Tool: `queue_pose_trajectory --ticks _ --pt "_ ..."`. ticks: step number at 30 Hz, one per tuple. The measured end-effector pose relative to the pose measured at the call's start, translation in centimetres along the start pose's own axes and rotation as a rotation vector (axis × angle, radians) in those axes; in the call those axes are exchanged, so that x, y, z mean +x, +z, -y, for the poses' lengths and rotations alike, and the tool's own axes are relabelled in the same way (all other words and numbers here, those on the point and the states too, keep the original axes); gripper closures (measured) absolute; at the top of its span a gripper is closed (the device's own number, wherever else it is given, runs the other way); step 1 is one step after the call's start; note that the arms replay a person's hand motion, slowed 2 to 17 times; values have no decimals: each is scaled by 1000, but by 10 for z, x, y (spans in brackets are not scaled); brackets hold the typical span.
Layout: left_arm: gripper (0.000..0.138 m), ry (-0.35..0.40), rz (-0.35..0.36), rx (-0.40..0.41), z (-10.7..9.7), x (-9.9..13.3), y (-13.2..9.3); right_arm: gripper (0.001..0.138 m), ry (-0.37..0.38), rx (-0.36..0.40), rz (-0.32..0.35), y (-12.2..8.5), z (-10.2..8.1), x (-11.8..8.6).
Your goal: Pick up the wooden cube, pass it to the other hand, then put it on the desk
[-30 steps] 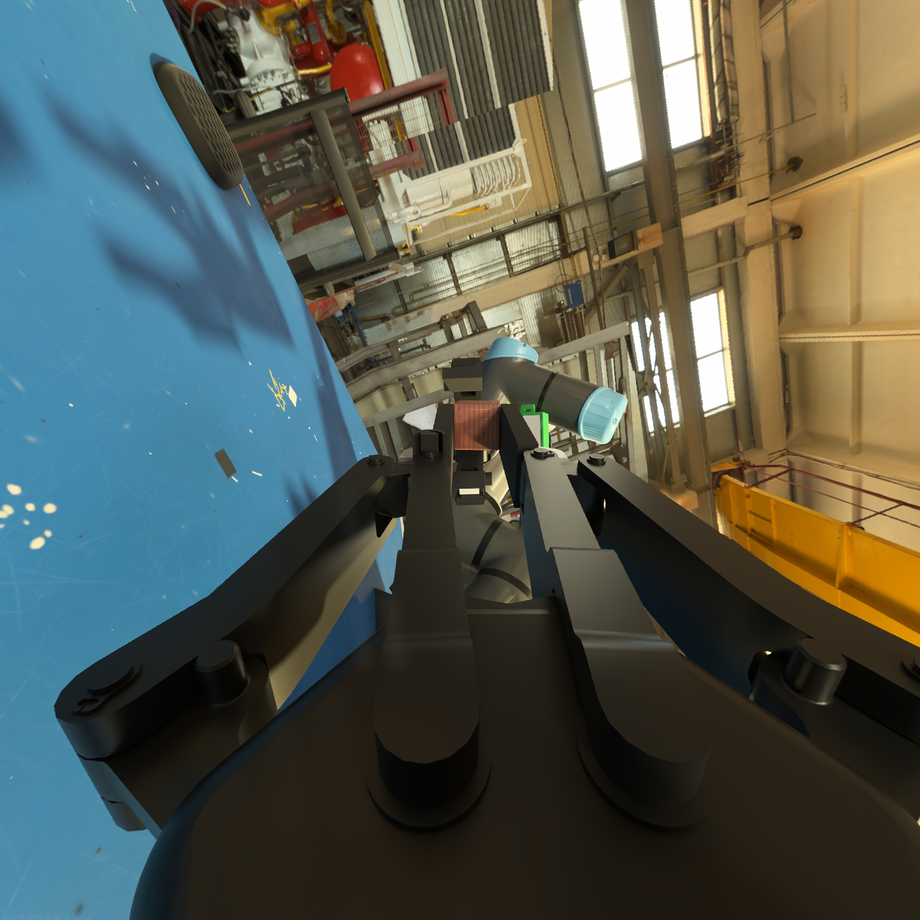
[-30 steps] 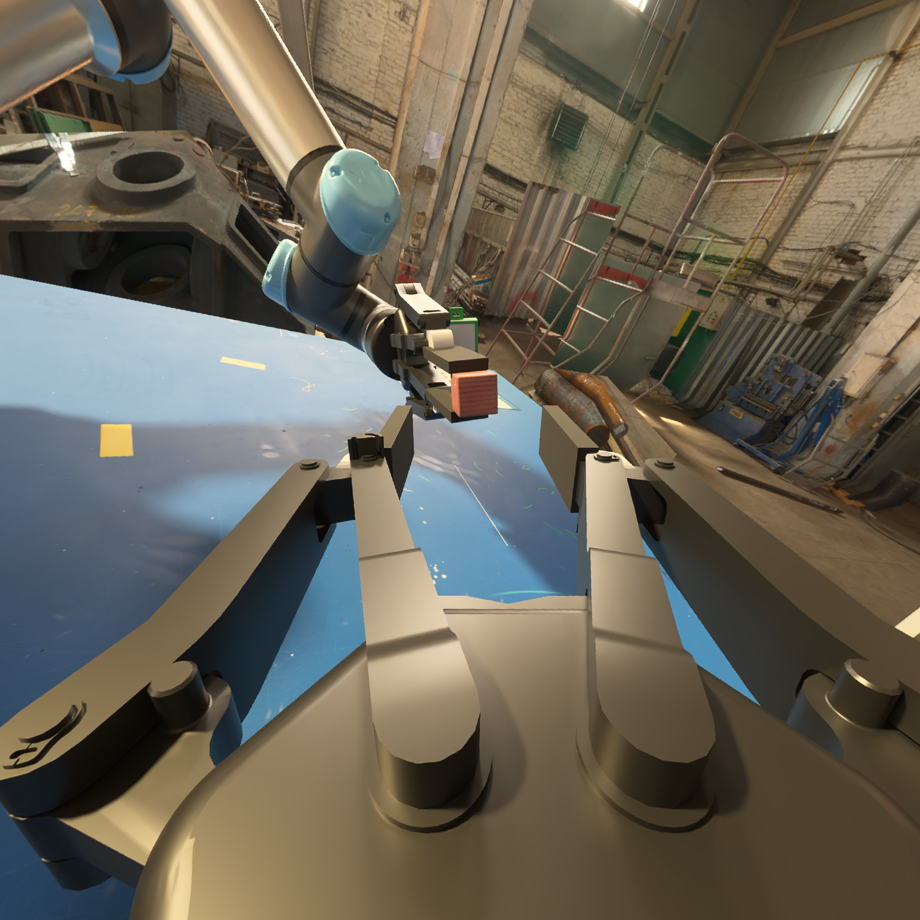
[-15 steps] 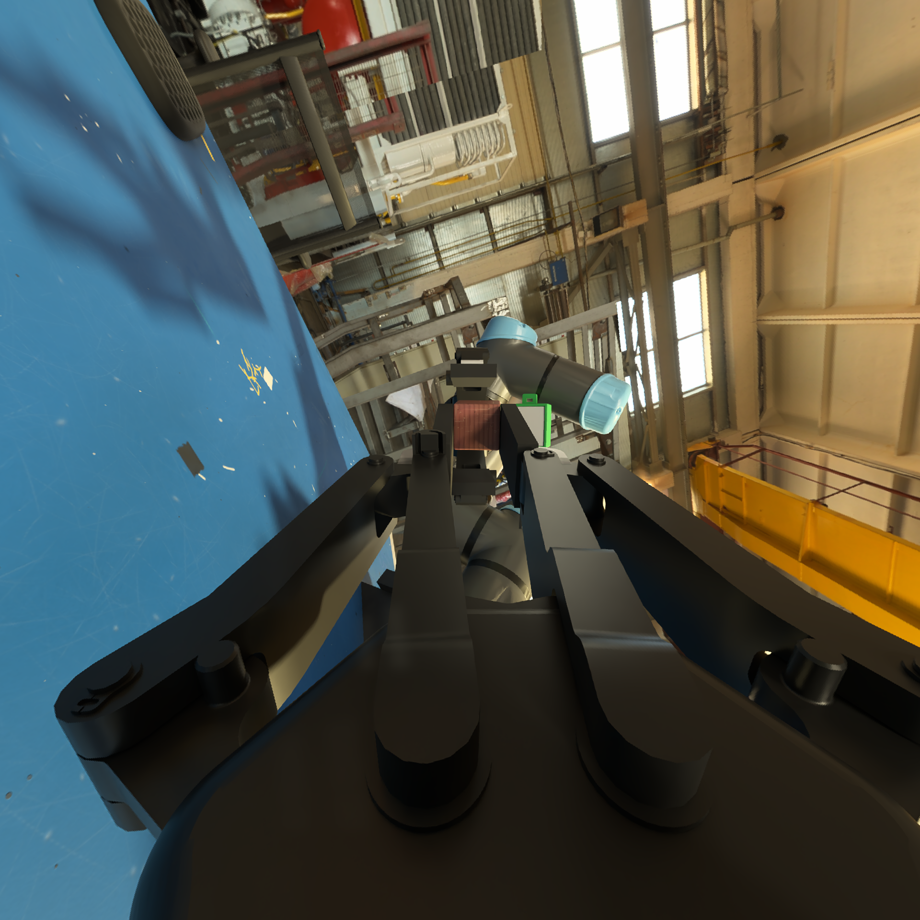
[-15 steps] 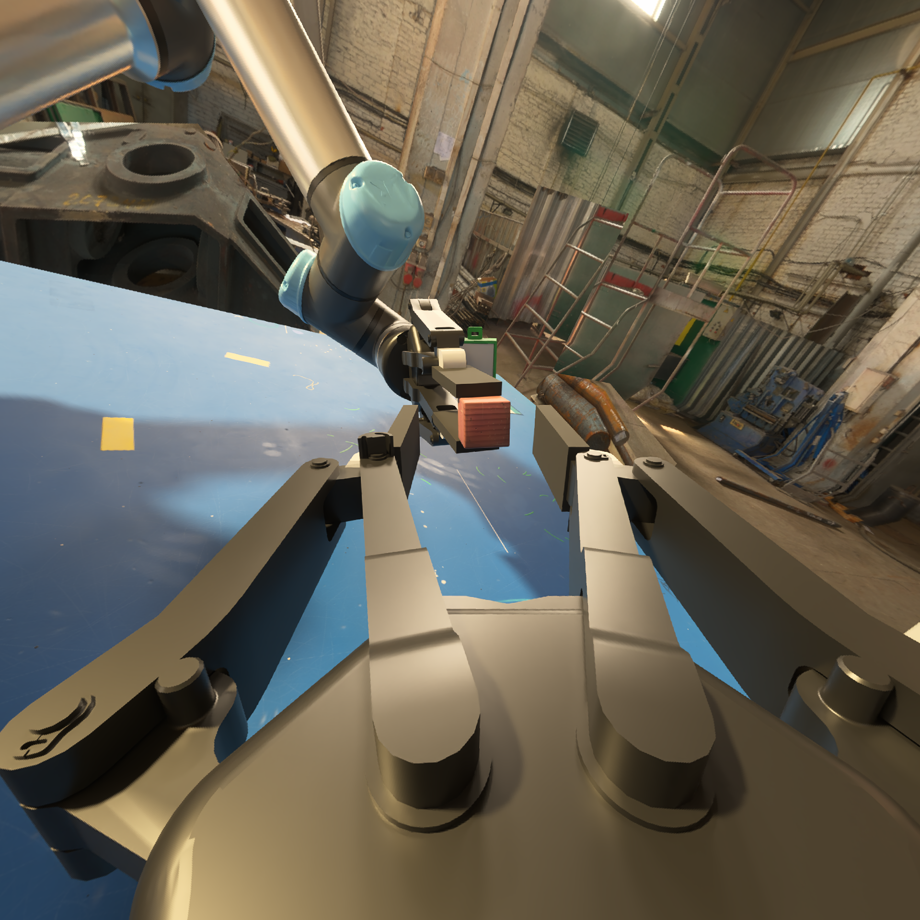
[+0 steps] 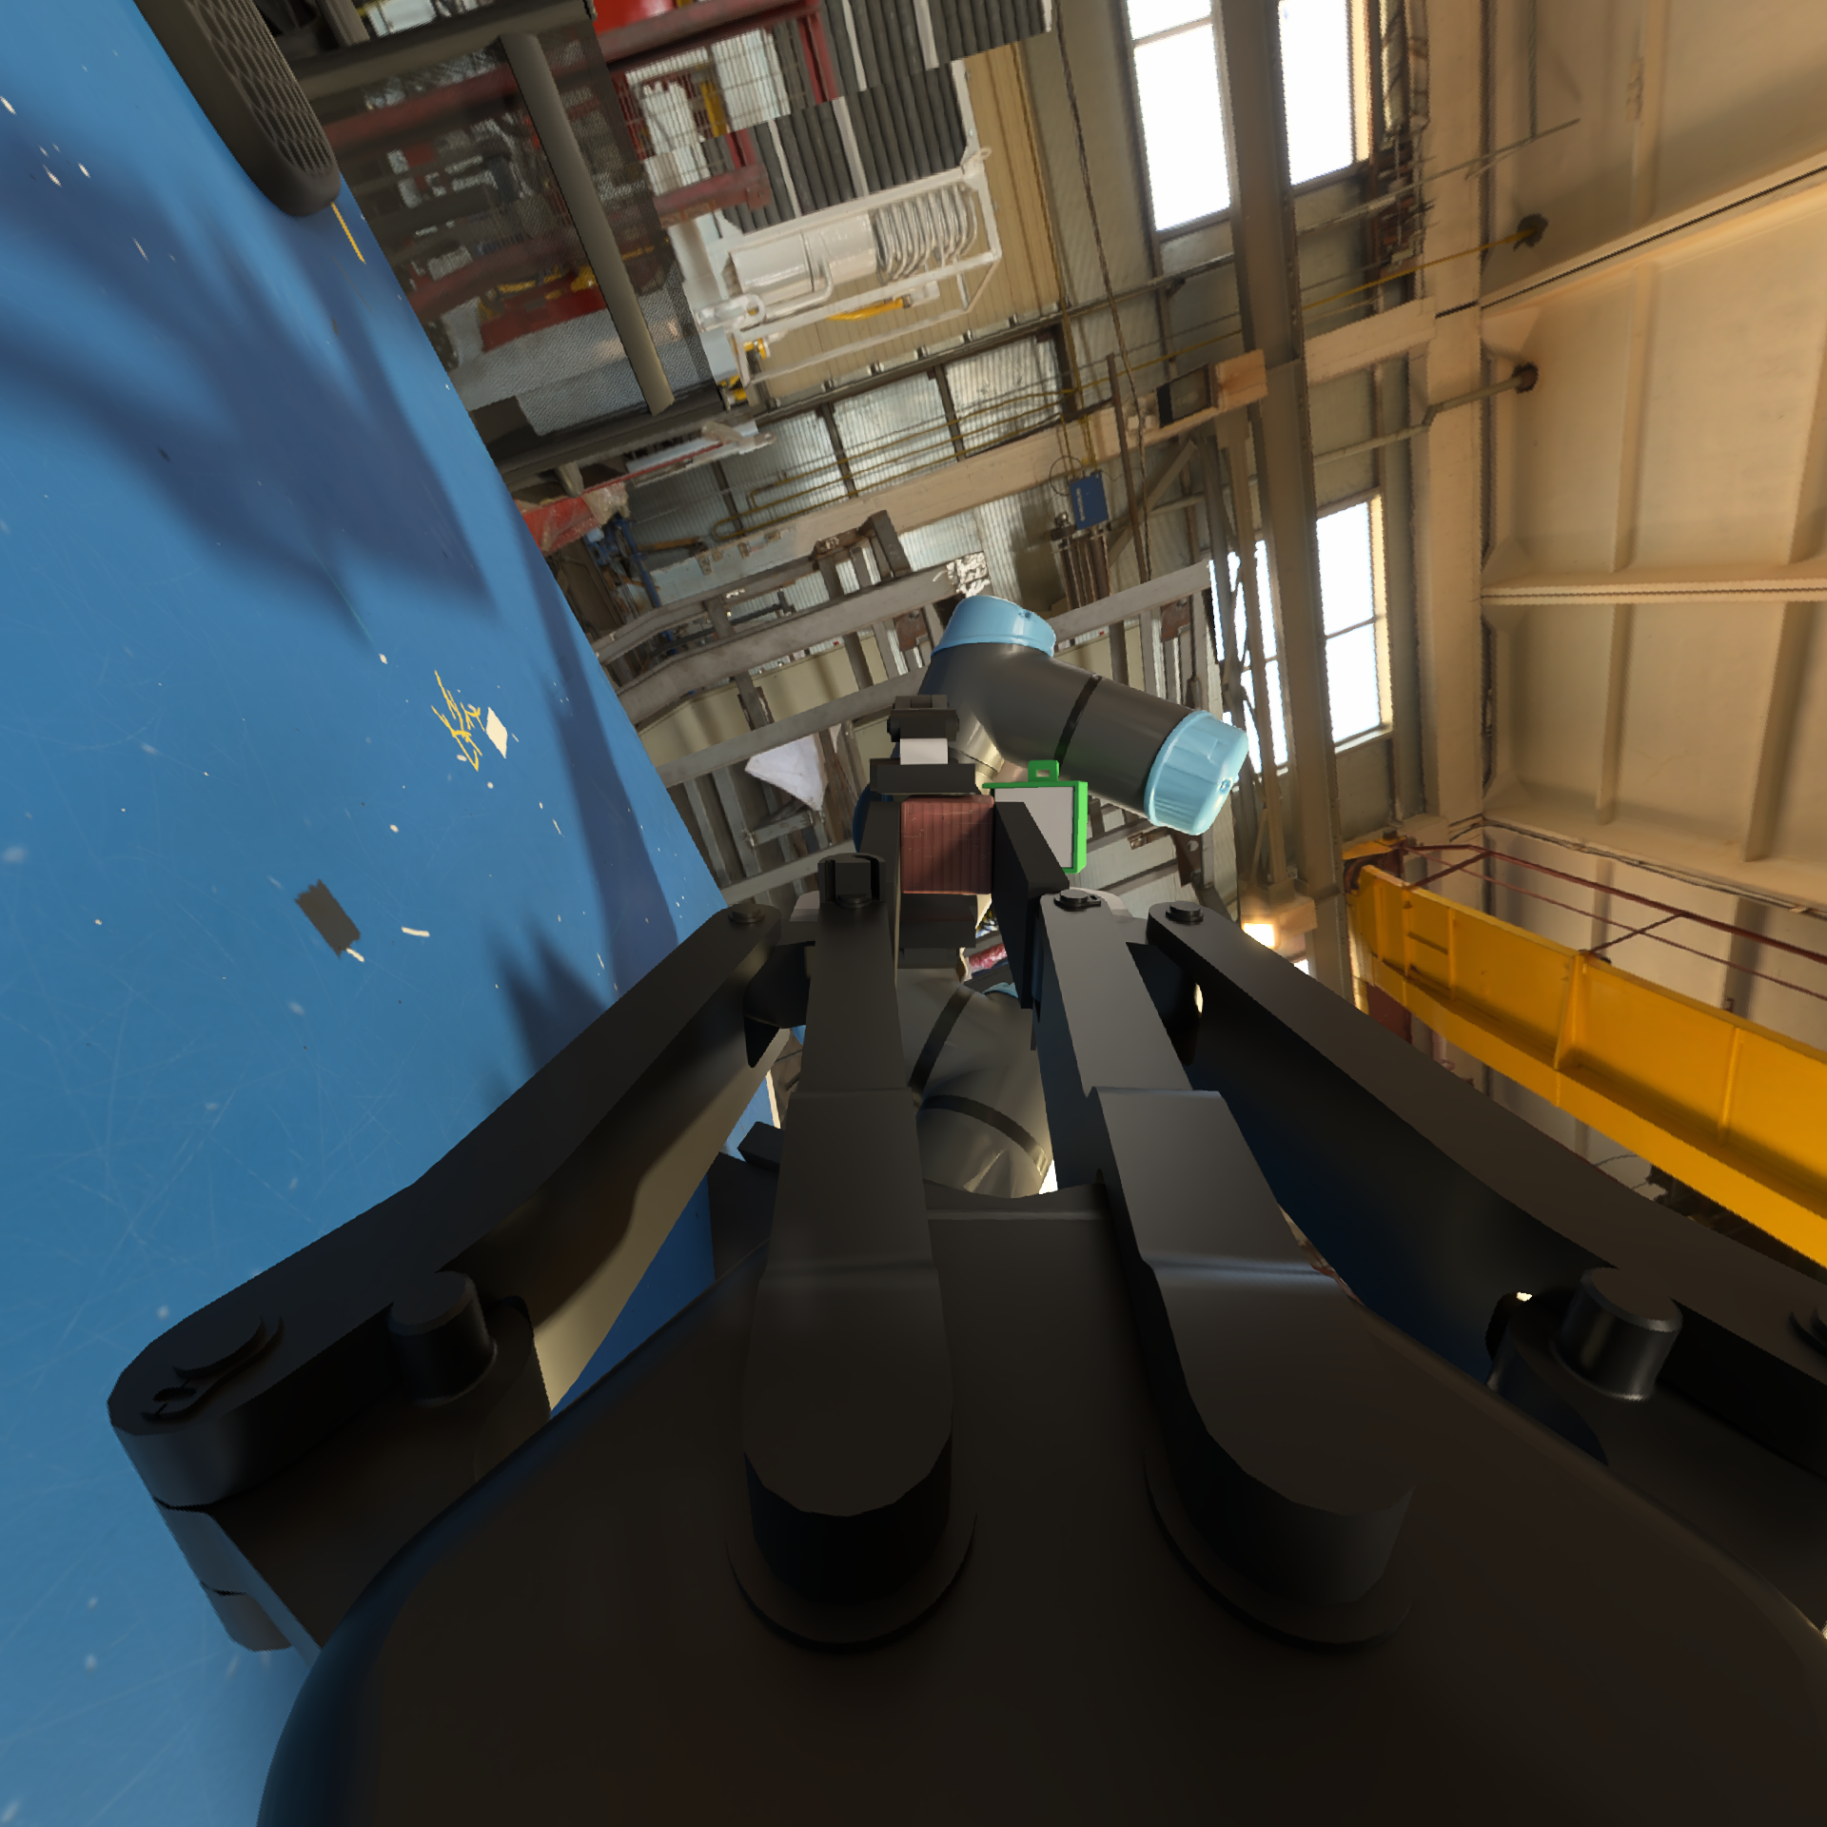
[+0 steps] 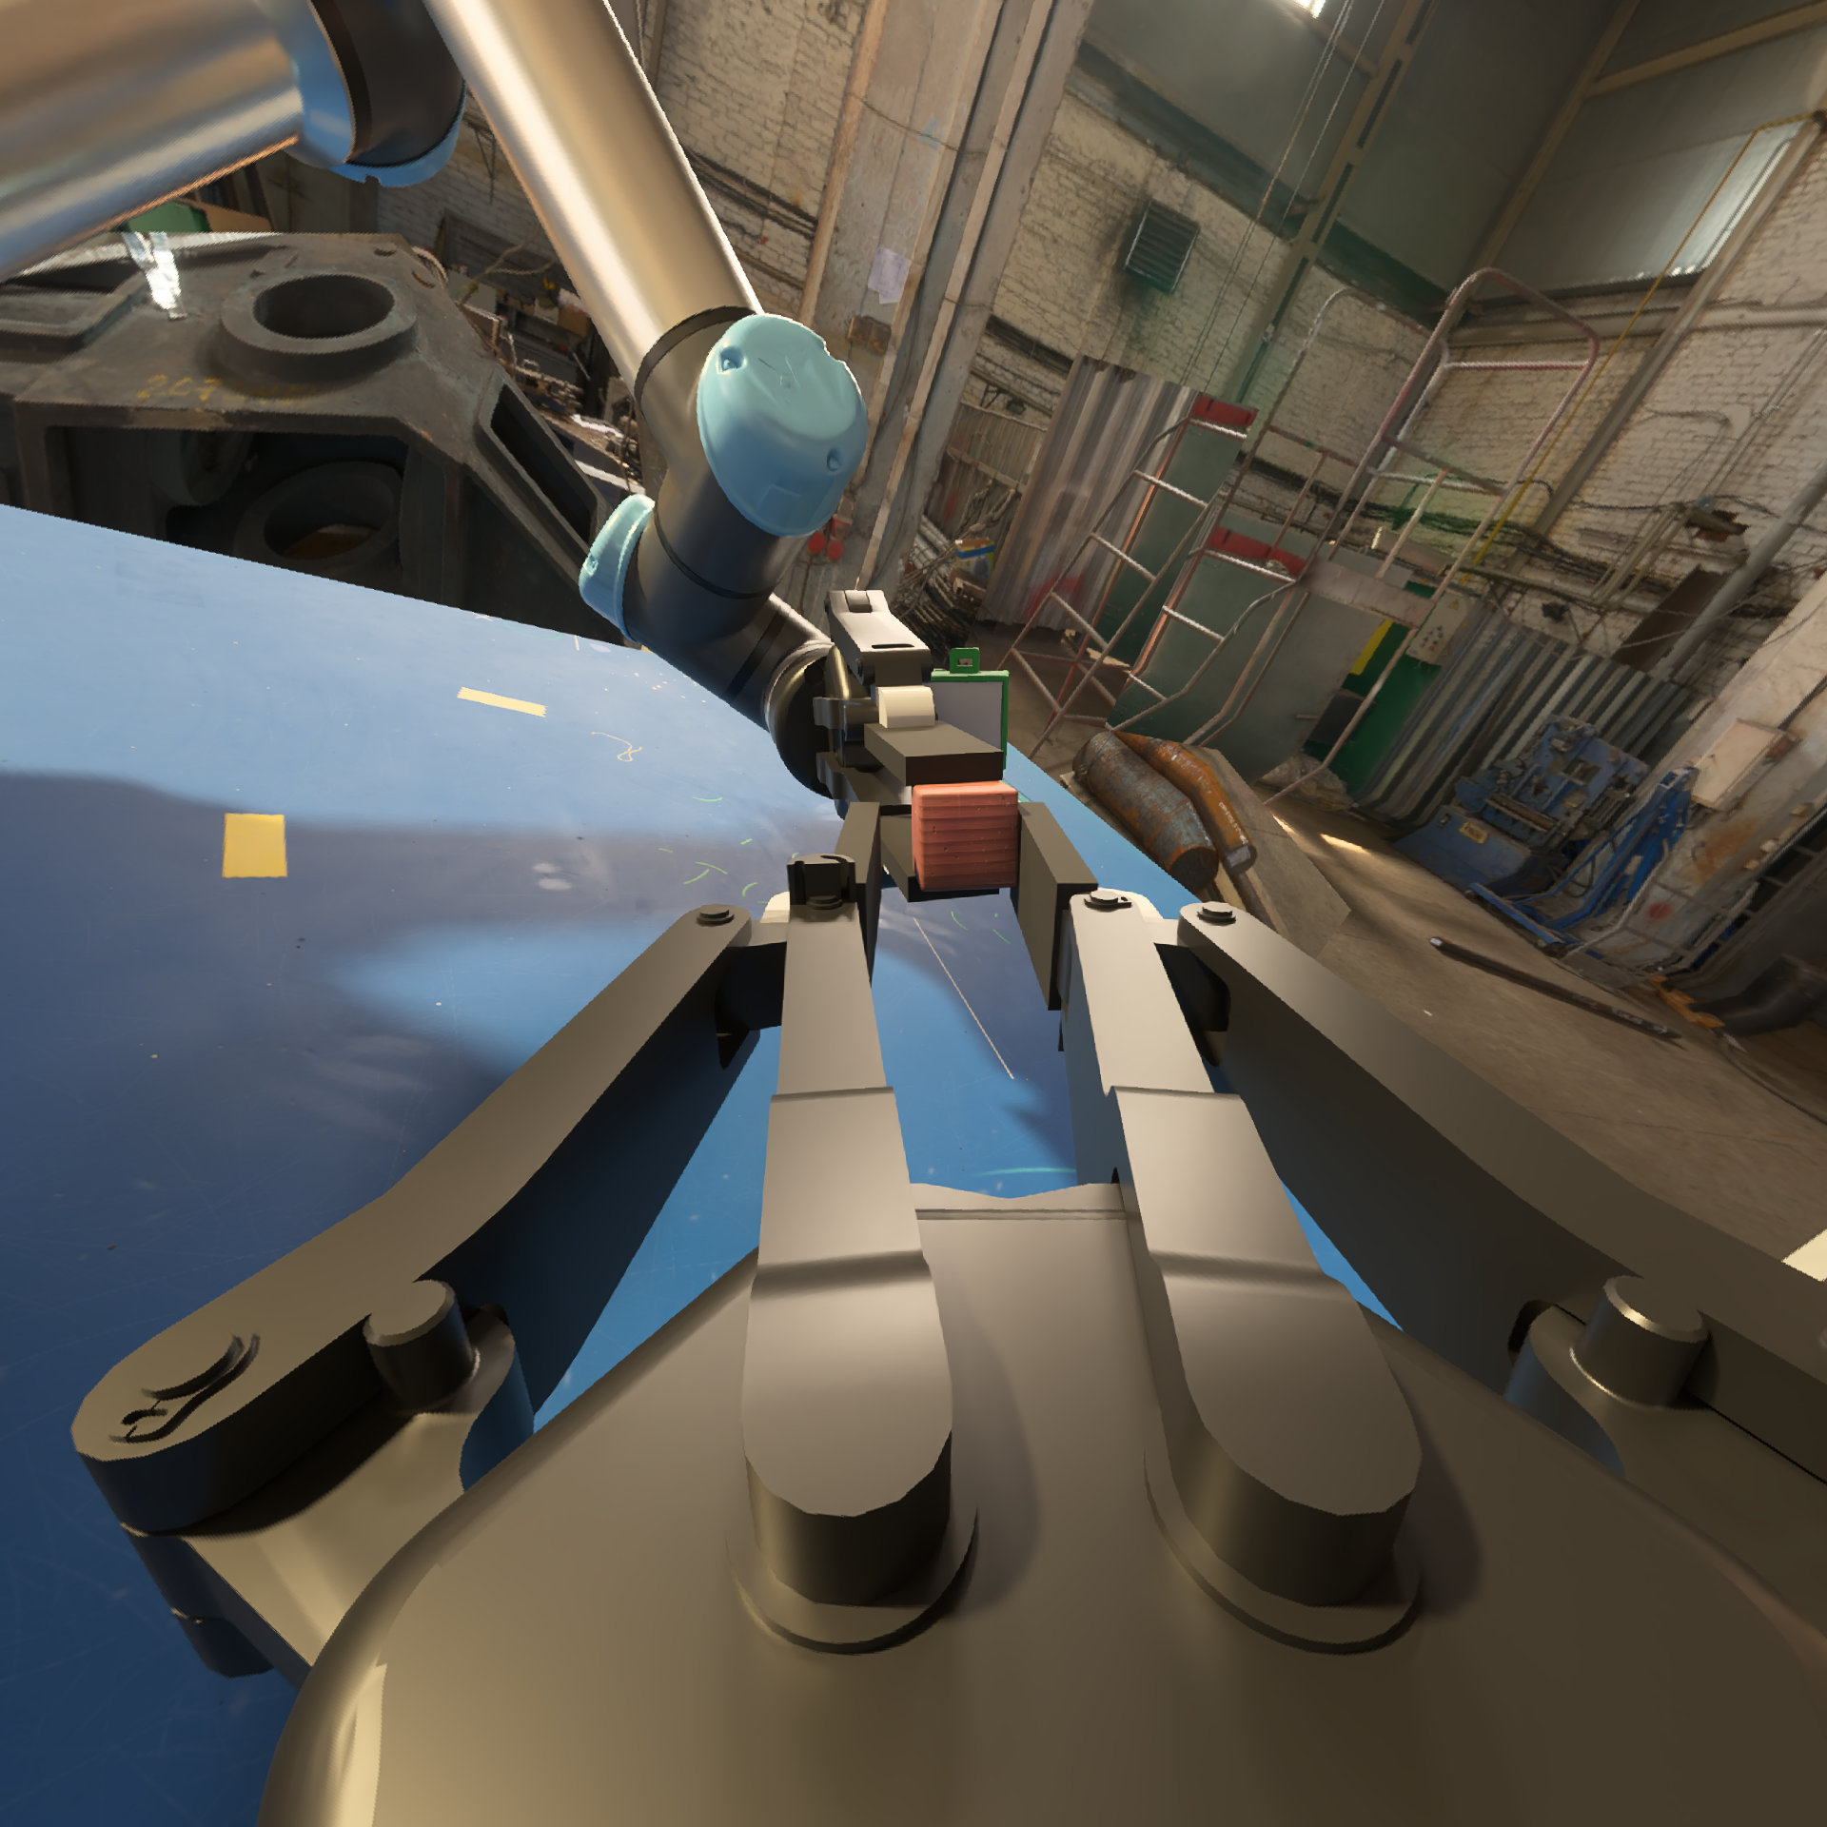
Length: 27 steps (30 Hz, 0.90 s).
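The reddish-brown wooden cube (image 5: 944, 840) is held above the blue desk (image 5: 247, 890) between the fingers of my left gripper (image 5: 944, 865), which is shut on it. In the right wrist view the cube (image 6: 964, 835) sits between the fingers of my right gripper (image 6: 954, 880), with the left gripper's pads above and below it. My right gripper's right fingertip (image 6: 1048, 870) is against the cube's side. A narrow gap still shows at its left fingertip (image 6: 860, 870). The two grippers face each other.
The blue desk (image 6: 297, 989) lies below and to the left in the right wrist view, with yellow marks (image 6: 254, 845) on it. The left arm's silver tube and blue-capped joints (image 6: 771, 435) reach in from the upper left. A workshop hall lies beyond the desk.
My right gripper has moved forward over the cube and its fingers have narrowed around it. My left gripper still holds the cube and has barely moved.
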<state>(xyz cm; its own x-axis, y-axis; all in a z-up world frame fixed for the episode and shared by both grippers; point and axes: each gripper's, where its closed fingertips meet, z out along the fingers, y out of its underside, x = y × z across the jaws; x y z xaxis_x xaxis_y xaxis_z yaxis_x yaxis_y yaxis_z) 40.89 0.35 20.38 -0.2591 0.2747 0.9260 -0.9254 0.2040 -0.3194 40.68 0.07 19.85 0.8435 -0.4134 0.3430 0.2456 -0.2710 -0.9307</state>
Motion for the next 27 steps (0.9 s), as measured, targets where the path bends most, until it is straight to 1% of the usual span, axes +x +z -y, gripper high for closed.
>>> queue_pose_trajectory --ticks 4,11,19,21,27 --pt "113 -3 -3 -13 -2 -1 4 111 6 -3 -4 -3 -1 2" --pt "113 -20 -27 -26 -3 -1 9 113 10 4 3 -10 -1 1" --pt "113 -41 -73 -30 -5 3 13 114 11 22 8 -18 4 2" --pt "101 -38 -78 -27 -5 3 12 114 11 32 8 -21 7 4" --pt "77 -10 -79 -15 -8 3 9 114 15 26 -4 -30 12 13"
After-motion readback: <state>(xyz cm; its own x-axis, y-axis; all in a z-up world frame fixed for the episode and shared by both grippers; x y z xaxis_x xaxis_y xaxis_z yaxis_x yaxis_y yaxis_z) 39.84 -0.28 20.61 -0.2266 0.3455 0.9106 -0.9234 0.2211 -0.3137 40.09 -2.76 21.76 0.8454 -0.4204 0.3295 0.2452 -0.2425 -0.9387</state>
